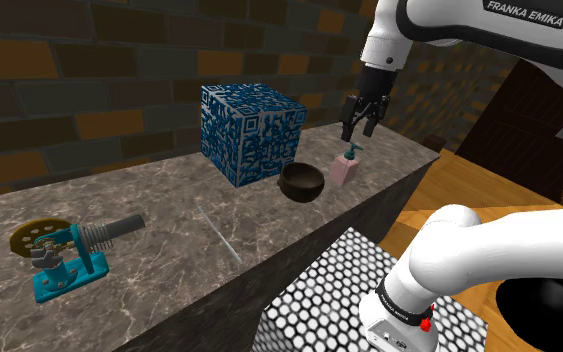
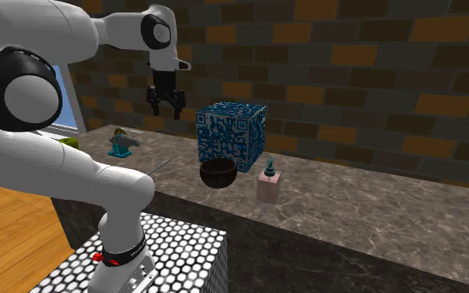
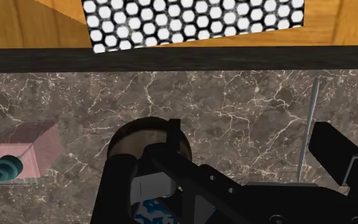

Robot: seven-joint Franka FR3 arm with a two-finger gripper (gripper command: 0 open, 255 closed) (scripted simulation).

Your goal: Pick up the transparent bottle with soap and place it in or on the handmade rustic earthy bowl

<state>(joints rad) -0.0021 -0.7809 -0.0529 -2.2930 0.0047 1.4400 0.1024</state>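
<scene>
I judge this to be the approach: nothing has been picked up yet, and the soap bottle (image 1: 346, 167) stands upright on the marble table (image 1: 169, 255), just to the right of the dark bowl (image 1: 302, 182) in the shoulder view, the two not touching. It has a pale pink, see-through square body with a teal pump on top. The second exterior view shows the same pairing, bottle (image 2: 267, 185) to the right of bowl (image 2: 218, 173), both in front of the blue patterned cube (image 2: 232, 135).

The pincer (image 1: 360, 130) hangs well above the table with its fingers pointing down. In the wrist view the pincer (image 3: 250, 135) has its two black fingers plainly apart, with bare marble between them. It is released, holding and touching nothing. From that camera the bowl (image 3: 136, 137) lies partly under one finger, and the bottle (image 3: 25, 153) sits off to the side beyond it, so I am not yet lined up over the bottle.

Next I need to slide sideways until the bottle's body is between the fingers, then come down past the pump and close on the flat sides of the body. The pump head looks like the part I could knock on the way down. The bowl is close, so the carry should be short.
</scene>
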